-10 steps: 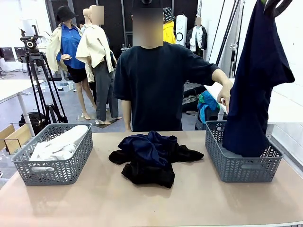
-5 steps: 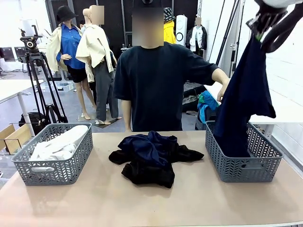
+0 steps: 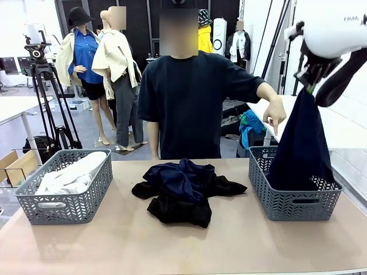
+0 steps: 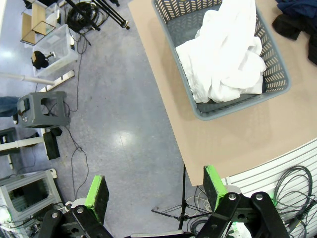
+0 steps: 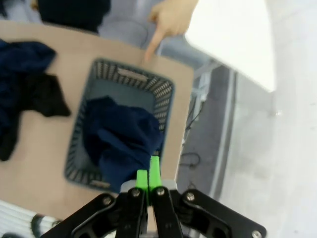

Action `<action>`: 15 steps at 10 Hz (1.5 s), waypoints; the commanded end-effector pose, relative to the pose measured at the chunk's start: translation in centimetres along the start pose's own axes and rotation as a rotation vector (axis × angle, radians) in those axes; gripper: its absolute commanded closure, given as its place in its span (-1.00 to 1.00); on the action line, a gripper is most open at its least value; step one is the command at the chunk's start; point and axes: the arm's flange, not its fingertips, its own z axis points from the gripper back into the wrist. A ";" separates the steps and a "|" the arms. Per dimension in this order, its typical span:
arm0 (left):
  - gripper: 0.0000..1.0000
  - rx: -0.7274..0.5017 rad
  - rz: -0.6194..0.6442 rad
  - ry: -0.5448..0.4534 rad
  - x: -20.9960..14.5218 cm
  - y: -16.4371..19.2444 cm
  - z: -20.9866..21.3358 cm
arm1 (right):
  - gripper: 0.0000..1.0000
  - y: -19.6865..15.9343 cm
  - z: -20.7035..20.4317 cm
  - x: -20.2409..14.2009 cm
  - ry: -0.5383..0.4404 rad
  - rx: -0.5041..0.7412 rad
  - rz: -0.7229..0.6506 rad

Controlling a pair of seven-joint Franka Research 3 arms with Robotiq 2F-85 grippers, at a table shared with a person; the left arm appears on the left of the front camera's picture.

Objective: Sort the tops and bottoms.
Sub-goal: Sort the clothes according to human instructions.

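My right gripper (image 3: 309,86) is shut on the top end of a long navy bottom (image 3: 301,143), which hangs down into the grey basket on the right (image 3: 295,201). The right wrist view looks straight down at the shut green pads (image 5: 147,178), the navy cloth (image 5: 124,139) and that basket (image 5: 166,89). More dark bottoms (image 3: 183,189) lie heaped at the table's middle. White tops (image 3: 71,175) fill the left basket (image 3: 63,209). My left gripper (image 4: 156,188) is open high beside the table, above the floor, with the tops (image 4: 228,49) beyond it.
A person stands at the far side, one hand (image 3: 274,117) pointing down at the right basket's far rim, the same hand (image 5: 168,20) showing from above. A tripod (image 3: 43,86) stands behind the left basket. Bare tabletop (image 3: 172,246) spans the front.
My right gripper has come down from the top of the picture, lowering the navy bottom so its lower part gathers in the right basket. The person's hand stays by the basket.
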 end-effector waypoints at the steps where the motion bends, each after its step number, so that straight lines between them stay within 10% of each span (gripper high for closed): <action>1: -1.00 0.007 -0.006 0.003 -0.1 0.2 0.1 | 1.00 1.3 -1.8 -2.5 -0.034 0.078 -0.043; 5: -1.00 0.007 -0.006 0.003 -0.1 0.2 0.1 | 1.00 2.9 -5.1 -3.2 0.033 0.062 0.008; 10: -1.00 0.007 -0.006 0.003 -0.1 0.2 0.1 | -0.83 1.5 -5.4 -2.7 0.060 0.036 -0.030; 15: -1.00 0.007 -0.006 0.003 -0.1 0.2 0.1 | -1.00 -1.0 -3.3 -1.3 0.022 0.013 -0.087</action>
